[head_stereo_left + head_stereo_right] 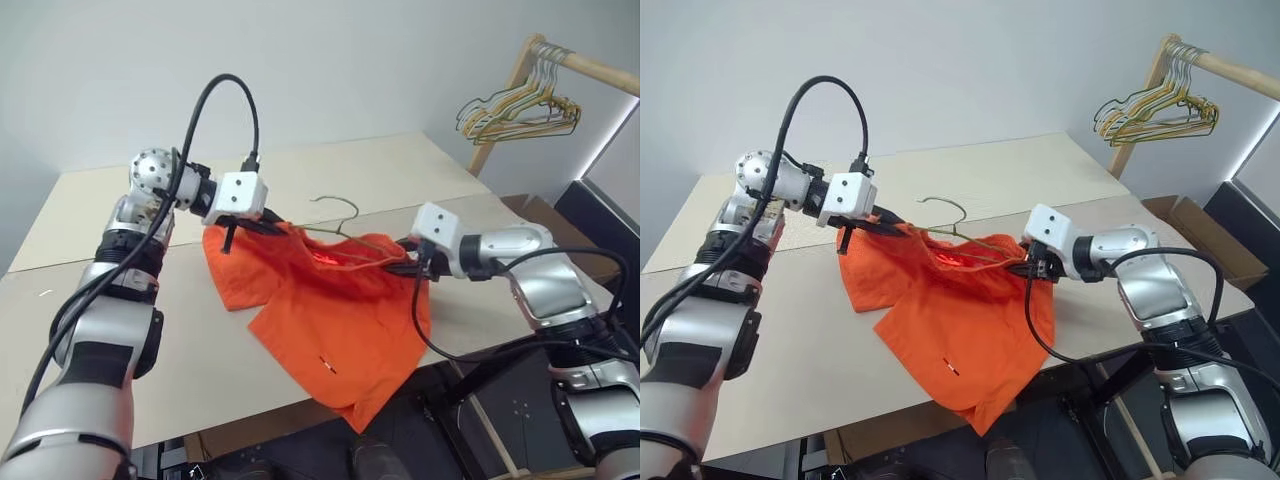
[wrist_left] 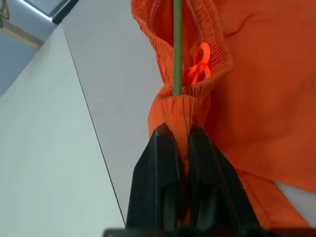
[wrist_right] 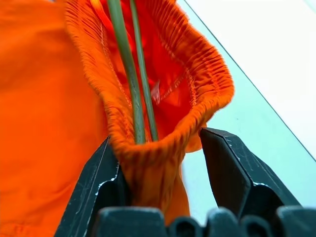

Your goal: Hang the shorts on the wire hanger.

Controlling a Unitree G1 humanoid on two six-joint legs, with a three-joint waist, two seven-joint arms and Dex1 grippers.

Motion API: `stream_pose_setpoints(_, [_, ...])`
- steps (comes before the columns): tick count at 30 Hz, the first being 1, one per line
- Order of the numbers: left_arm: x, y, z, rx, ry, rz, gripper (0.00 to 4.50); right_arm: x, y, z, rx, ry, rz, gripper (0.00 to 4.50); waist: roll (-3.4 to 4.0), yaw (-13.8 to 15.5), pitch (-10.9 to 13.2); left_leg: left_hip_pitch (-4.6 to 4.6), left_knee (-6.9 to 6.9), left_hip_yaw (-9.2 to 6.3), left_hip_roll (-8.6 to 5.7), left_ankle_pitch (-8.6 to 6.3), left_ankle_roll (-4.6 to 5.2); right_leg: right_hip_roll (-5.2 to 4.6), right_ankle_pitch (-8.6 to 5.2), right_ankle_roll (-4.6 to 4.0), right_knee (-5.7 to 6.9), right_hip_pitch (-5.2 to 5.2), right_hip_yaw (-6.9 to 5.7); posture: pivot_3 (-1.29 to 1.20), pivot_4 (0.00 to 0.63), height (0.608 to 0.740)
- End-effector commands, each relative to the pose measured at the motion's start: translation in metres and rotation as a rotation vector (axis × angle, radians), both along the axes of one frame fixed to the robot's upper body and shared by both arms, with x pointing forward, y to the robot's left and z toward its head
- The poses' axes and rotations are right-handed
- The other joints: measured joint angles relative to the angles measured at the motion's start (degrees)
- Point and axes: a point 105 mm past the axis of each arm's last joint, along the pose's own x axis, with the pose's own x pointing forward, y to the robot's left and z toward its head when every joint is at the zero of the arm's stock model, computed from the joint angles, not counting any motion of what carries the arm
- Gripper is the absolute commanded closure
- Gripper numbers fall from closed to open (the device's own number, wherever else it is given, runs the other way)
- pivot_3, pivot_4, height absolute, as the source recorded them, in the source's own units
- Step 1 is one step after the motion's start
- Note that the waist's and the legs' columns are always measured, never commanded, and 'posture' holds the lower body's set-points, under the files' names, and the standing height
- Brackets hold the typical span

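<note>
Shorts [image 1: 330, 320] hang across the table [image 1: 155, 388] front edge, waistband lifted between both arms, legs trailing toward 6 o'clock over the edge. Wire hanger [image 1: 338, 215] sits inside the waistband; its hook rises at 12 o'clock of the bunched cloth, between the two wrists.

Left gripper [image 2: 181, 143]: fingers pinched tight on a fold of waistband, hanger wire running straight out of that fold.

Right gripper [image 3: 168, 163]: jaws parted, not clamped. The waistband end and two strands of wire sit between them, cloth resting against one finger, a clear gap beside the other.

Progress, as judged: hanger is threaded into the waist, so the main insertion looks done. Left to do: settle the waistband on both shoulders of the wire and let go.

View differences: head views give the overall layout, plus a rack with a bunch of spare hangers [image 1: 520, 110] at 2 o'clock. Wrist views alone reveal the drawstring loop [image 2: 200, 66].
</note>
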Motion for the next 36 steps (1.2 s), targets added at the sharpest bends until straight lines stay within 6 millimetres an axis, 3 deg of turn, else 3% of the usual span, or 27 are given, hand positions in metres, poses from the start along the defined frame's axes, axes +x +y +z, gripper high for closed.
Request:
stream_pose_setpoints(1, [0.004, -0.001, 0.008, 0.023, -0.065, 0.012, 4.5, -0.005, -0.001, 0.016, 0.004, -0.066, 0.022, 2.06, 0.0, 0.0, 0.0, 0.0, 0.0, 0.0, 0.0, 0.0, 0.0, -0.01, 0.0, 0.0, 0.0, 0.0, 0.0, -0.18, 0.0, 0.74])
stream_pose_setpoints(10, [-0.004, -0.019, 0.018, -0.054, -0.055, -0.069, 4.5, -0.013, 0.01, 0.01, 0.009, -0.035, 0.074, 2.06, 0.0, 0.0, 0.0, -0.01, 0.0, 0.0, 0.0, 0.0, 0.0, -0.01, 0.0, 0.01, 0.0, 0.0, 0.0, -0.19, 0.0, 0.74])
stream_pose_setpoints(18, [-0.007, -0.017, 0.018, -0.061, -0.04, -0.076, 4.5, -0.008, 0.014, 0.008, 0.046, -0.005, 0.045, 2.06, 0.0, -0.2, 0.0, 0.01, 0.0, 0.0, 0.0, -0.01, 0.01, 0.01, 0.0, 0.01, 0.0, 0.0, 0.01, -0.18, 0.0, 0.74])
stream_pose_setpoints(21, [-0.007, -0.016, 0.016, -0.054, -0.043, -0.07, 4.5, -0.007, 0.015, 0.013, 0.071, 0.007, 0.034, 2.65, 0.0, -0.1, 0.0, 0.01, 0.0, 0.0, 0.0, -0.01, 0.01, 0.0, 0.0, 0.01, 0.0, 0.0, 0.01, -0.18, 0.0, 0.74])
stream_pose_setpoints(26, [-0.004, -0.014, 0.015, -0.047, -0.051, -0.052, 4.5, -0.009, 0.015, 0.018, 0.082, -0.007, 0.037, 4.38, 0.0, -0.1, 0.0, 0.0, 0.0, 0.0, -0.01, -0.01, 0.01, -0.02, 0.01, 0.02, 0.0, 0.01, 0.01, -0.19, 0.0, 0.74])
stream_pose_setpoints(30, [0.0, -0.015, 0.017, -0.074, -0.063, -0.027, 4.5, -0.009, 0.012, 0.016, 0.071, -0.014, 0.023, 4.49, 0.0, -0.1, 0.0, 0.01, 0.0, 0.0, 0.0, -0.01, 0.01, -0.01, 0.01, 0.02, 0.0, 0.0, 0.0, -0.19, 0.0, 0.74])
stream_pose_setpoints(36, [0.007, -0.007, 0.021, -0.129, -0.057, 0.034, 2.66, -0.009, 0.004, 0.02, 0.089, -0.013, -0.023, 4.5, 0.0, -0.1, 0.0, 0.0, 0.0, 0.0, -0.01, -0.01, 0.01, -0.02, 0.01, 0.02, 0.0, 0.0, 0.0, -0.19, 0.0, 0.74])
